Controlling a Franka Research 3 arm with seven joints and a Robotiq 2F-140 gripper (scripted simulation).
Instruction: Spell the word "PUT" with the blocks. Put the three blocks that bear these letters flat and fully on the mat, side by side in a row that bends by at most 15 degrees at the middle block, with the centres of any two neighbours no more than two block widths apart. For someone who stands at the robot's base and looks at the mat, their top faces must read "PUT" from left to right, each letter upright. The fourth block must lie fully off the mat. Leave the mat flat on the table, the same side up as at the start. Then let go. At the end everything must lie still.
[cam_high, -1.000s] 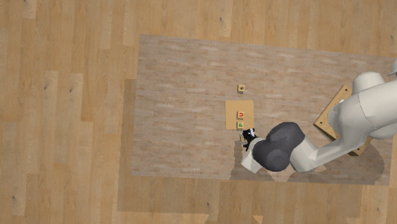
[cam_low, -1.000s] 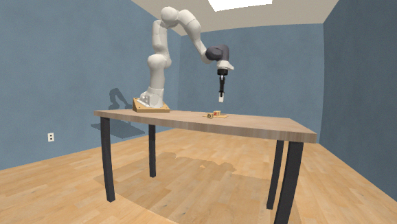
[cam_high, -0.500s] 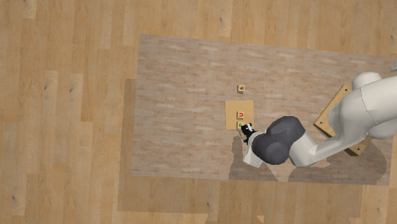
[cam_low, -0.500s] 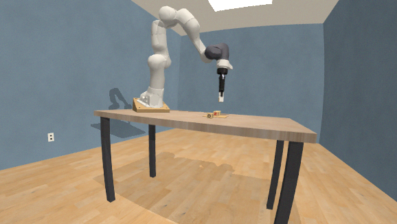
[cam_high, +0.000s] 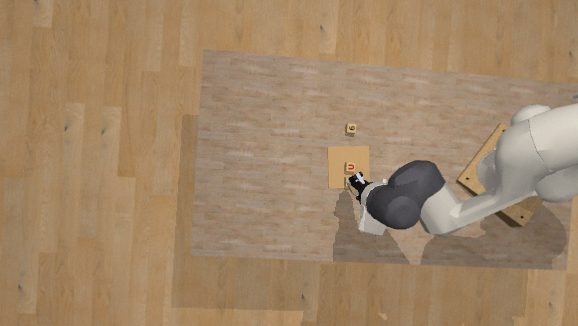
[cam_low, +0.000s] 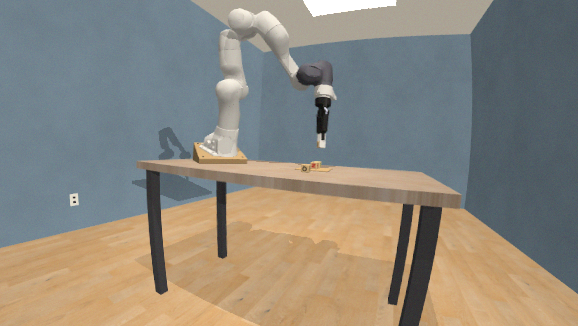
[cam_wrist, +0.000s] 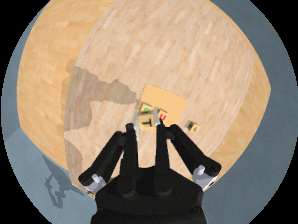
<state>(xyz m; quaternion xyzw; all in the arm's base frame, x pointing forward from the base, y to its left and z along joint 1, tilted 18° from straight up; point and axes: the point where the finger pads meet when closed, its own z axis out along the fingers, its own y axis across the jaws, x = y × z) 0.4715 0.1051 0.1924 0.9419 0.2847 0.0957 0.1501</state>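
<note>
Matt wooden blocks (cam_high: 351, 128) (cam_low: 305, 168) (cam_wrist: 193, 127); grainy wood-look tabletop (cam_high: 260, 200) (cam_low: 380, 181) (cam_wrist: 135, 55)

Your top view looks nearly straight down from high over the tabletop (cam_high: 260, 215) (cam_low: 380, 182) (cam_wrist: 165, 40). Exterior: you're well back at one side, just above tabletop level, facing across it. Wrist: nearest, wide-angle, facing down past your pincer (cam_high: 353, 183) (cam_low: 321, 143) (cam_wrist: 146, 120). All three share the mat (cam_high: 336, 156) (cam_low: 326, 170) (cam_wrist: 167, 96); top and exterior share the arm's base (cam_high: 517, 216) (cam_low: 241, 160).
</note>
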